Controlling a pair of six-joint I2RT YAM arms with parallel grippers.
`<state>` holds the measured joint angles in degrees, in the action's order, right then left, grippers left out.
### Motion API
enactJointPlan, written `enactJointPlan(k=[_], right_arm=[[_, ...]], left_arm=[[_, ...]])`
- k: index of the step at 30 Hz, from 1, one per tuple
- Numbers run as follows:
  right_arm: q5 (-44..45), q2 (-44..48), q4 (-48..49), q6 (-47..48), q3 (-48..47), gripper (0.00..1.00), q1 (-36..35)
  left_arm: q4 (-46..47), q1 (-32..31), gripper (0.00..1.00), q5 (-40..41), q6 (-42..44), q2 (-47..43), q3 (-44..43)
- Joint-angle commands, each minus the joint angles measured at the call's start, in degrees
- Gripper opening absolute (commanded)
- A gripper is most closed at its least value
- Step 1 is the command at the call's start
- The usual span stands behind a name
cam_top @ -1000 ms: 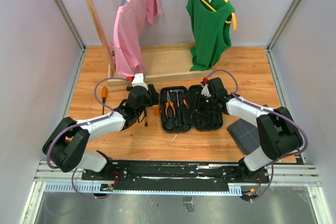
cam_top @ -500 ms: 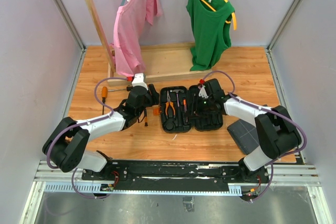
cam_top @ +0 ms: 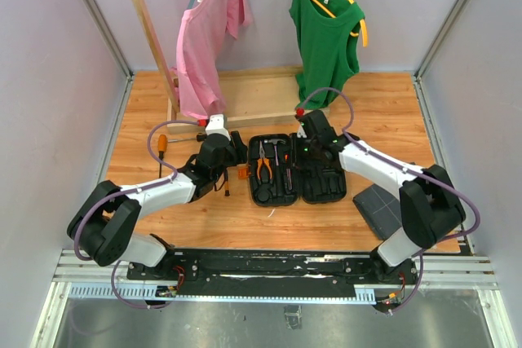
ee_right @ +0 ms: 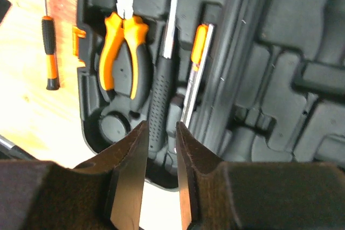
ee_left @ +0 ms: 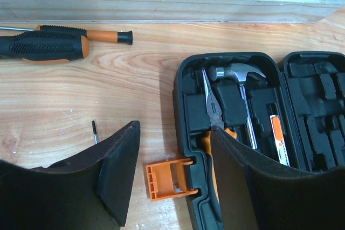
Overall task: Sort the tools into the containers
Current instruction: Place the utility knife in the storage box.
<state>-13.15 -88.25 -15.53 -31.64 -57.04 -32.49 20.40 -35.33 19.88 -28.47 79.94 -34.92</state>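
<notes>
**Fingers: left spread wide, right almost pinched, both empty**

Fingers [ee_left: 116,176] of the left gripper [ee_left: 173,132] were spread wide with nothing between them. It hung low over the table [ee_left: 135,84], just left of the tool case [ee_left: 318,106], right above the orange latch [ee_left: 161,181]. The right gripper [ee_right: 161,127] had its fingers [ee_right: 129,171] drawn close, only a narrow gap left. I saw nothing grasped in that gap.

From the right wrist I looked straight down on the case's left half. The case lay open flat, both halves up. In the left half I logged:
- the orange-handled pliers [ee_right: 121,52], seated in their slot
- the hammer [ee_right: 159,100] beside them, handle running under the right fingertips
- a small orange-and-silver tool [ee_right: 199,41] next to the hammer

The right half's slots looked bare as far as I could see. Out on the wood were a small screwdriver [ee_right: 48,52], just left of the case, and a large screwdriver [ee_left: 48,47] farther off.
</notes>
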Motion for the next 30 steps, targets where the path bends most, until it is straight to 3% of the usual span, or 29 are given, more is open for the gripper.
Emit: enactJointPlan(k=[1,9,30], right_arm=[[9.54,-4.19,-5.63,4.88,-5.86,0.26,-4.76],[16.60,-8.47,-9.93,5.86,-10.08,0.22,-6.97],[14.69,-9.87,-7.47,6.83,-10.25,0.18,-7.24]], left_arm=[[0.25,0.26,0.59,0.95,0.52,-0.03,-1.30],[-0.01,0.26,0.59,1.24,0.65,-0.34,-1.37],[-0.19,0.26,0.59,0.82,0.43,0.65,-1.74]])
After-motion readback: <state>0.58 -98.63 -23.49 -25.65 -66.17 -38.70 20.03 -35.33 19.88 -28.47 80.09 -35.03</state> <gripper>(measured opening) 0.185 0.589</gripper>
